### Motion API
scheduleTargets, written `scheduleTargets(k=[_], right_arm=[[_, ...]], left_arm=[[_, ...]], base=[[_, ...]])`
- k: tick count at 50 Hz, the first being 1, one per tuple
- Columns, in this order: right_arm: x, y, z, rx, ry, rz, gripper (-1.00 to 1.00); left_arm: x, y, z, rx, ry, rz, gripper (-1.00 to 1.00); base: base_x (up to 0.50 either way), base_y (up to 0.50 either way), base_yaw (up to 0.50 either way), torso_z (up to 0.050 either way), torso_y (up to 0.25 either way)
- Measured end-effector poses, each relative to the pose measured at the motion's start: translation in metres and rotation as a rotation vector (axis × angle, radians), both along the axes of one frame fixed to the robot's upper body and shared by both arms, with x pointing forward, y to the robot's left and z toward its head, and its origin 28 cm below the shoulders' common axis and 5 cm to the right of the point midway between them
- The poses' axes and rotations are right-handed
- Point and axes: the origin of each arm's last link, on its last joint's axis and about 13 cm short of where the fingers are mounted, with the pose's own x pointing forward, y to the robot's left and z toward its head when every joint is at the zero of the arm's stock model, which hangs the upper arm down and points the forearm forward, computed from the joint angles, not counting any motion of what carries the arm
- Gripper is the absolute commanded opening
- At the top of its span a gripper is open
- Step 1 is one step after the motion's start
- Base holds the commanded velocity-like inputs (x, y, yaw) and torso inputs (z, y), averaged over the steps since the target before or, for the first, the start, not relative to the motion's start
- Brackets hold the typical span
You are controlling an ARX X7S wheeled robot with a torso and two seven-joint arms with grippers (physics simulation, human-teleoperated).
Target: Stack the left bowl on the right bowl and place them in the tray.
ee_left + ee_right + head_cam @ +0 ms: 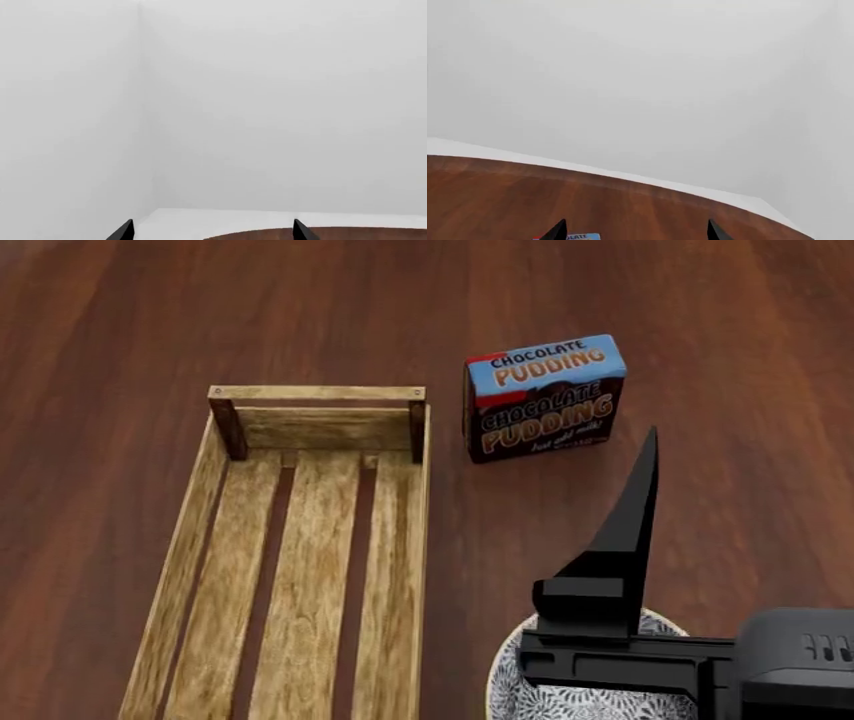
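The tray (pixel 214 570), a long light-wood crate with a three-slat floor, lies at the left of the head view with nothing in it. One grey-white patterned bowl (pixel 587 708) shows at the bottom edge, partly under my right arm. I cannot tell whether it is the left bowl or the right bowl; the other bowl is out of view. My right gripper (pixel 635 231) is open and holds nothing; one black finger (pixel 638 510) rises above the bowl. My left gripper (pixel 213 231) is open too, with its tips wide apart, and it is absent from the head view.
A blue-and-brown chocolate pudding box (pixel 545 398) stands upright on the dark wooden table (pixel 667 320), right of the tray's far end; its top (pixel 575 236) shows by the right gripper's tip. Both wrist views mostly show white wall beyond the table edge.
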Motion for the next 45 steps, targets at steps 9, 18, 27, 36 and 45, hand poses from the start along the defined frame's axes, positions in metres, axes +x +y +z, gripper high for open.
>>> scheduleTargets(k=[9,18,27,36,45], right_arm=[[0.000,0.000,0.001,-0.002,0.002,0.000,1.00],[-0.001,0.000,0.002,-0.009,0.007,0.000,1.00],[-0.003,-0.001,0.010,-0.033,0.048,0.033,1.00],[-0.006,-0.007,0.032,-0.090,0.151,0.091,1.00],[-0.001,-0.009,0.058,-0.152,0.302,0.165,1.00]], left_arm=[[0.000,0.001,-0.001,-0.001,0.003,0.006,1.00],[0.000,0.001,-0.001,-0.005,-0.004,0.008,1.00],[0.000,0.003,0.002,-0.011,-0.019,0.017,1.00],[-0.003,0.011,0.014,-0.029,-0.040,0.032,1.00],[-0.007,0.016,0.029,-0.044,-0.065,0.055,1.00]], base=[[0.00,0.00,0.00,0.000,-0.181],[0.00,0.00,0.00,0.000,-0.098],[0.00,0.00,0.00,0.000,0.000],[0.00,0.00,0.00,0.000,0.000],[0.00,0.00,0.00,0.000,0.000]])
